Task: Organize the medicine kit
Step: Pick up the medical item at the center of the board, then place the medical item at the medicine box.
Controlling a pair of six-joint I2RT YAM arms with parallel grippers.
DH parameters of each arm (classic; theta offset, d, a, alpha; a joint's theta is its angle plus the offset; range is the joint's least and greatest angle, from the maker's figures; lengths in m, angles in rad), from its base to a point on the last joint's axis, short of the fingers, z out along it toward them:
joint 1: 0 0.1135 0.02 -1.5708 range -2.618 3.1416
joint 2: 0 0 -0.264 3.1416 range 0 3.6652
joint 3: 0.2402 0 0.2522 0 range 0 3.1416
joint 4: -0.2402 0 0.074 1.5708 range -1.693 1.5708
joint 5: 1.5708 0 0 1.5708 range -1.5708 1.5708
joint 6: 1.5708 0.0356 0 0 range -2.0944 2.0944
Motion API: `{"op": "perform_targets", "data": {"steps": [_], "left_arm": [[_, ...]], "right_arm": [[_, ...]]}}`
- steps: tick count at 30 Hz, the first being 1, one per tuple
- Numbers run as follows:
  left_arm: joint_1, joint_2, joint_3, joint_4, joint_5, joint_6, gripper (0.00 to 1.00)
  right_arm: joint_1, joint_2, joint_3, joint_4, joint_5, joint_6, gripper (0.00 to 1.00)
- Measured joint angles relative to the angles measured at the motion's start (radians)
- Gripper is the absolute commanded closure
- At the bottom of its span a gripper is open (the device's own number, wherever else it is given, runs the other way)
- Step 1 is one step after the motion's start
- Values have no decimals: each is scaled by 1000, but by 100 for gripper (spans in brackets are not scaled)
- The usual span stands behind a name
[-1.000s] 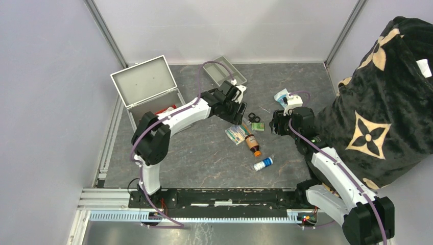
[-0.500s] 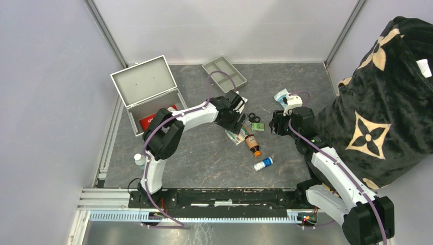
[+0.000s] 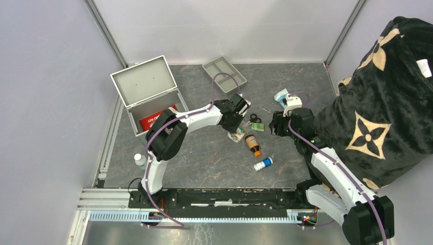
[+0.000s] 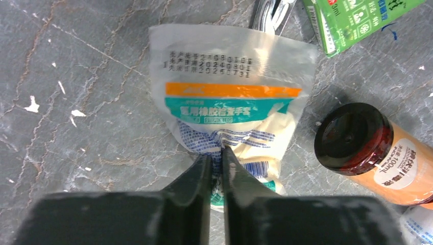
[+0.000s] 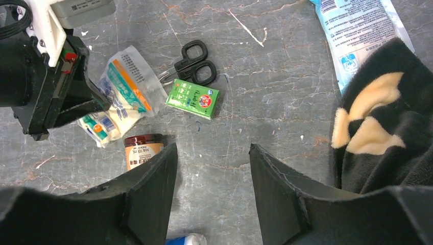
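The medicine kit [image 3: 134, 84] stands open at the back left, lid up, with a red pouch [image 3: 155, 118] inside. My left gripper [image 4: 217, 150] is down on the table, shut on a clear plastic packet [image 4: 230, 87] with an orange and teal label, pinching its bunched middle. In the top view that gripper [image 3: 235, 127] sits just left of a brown bottle [image 3: 251, 143]. My right gripper [image 5: 213, 153] hangs open above bare table, nothing between its fingers.
Black scissors [image 5: 191, 61] and a small green box [image 5: 193, 98] lie beside the packet. A blue-white tube [image 3: 263, 164] lies nearer the arms. A grey divided tray [image 3: 223, 70] sits at the back, a white bottle [image 3: 139, 160] at the left, a dark blanket [image 3: 383, 102] at the right.
My left arm has moved down to the packet, and its jaws have closed on it. The right arm has not moved.
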Motion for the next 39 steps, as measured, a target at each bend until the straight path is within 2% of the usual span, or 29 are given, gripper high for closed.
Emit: {"op": "perform_targets", "data": {"steps": [10, 16, 20, 24, 28, 31, 39], "left_arm": [[2, -13, 44, -74, -99, -1, 98], [39, -142, 44, -106, -135, -8, 98], [143, -305, 25, -79, -130, -42, 98], [342, -507, -66, -20, -125, -110, 98], [517, -651, -175, -5, -190, -183, 98], [536, -686, -239, -6, -216, -223, 97], [557, -657, -348, -37, -283, -276, 92]], "right_arm": [[0, 0, 0, 0, -1, 1, 40], [0, 0, 0, 0, -21, 1, 40], [0, 0, 0, 1, -33, 2, 40], [0, 2, 0, 8, -49, 6, 40], [0, 13, 0, 20, -60, 14, 39], [0, 21, -1, 34, -72, 22, 39], [0, 40, -2, 46, -99, 36, 39]]}}
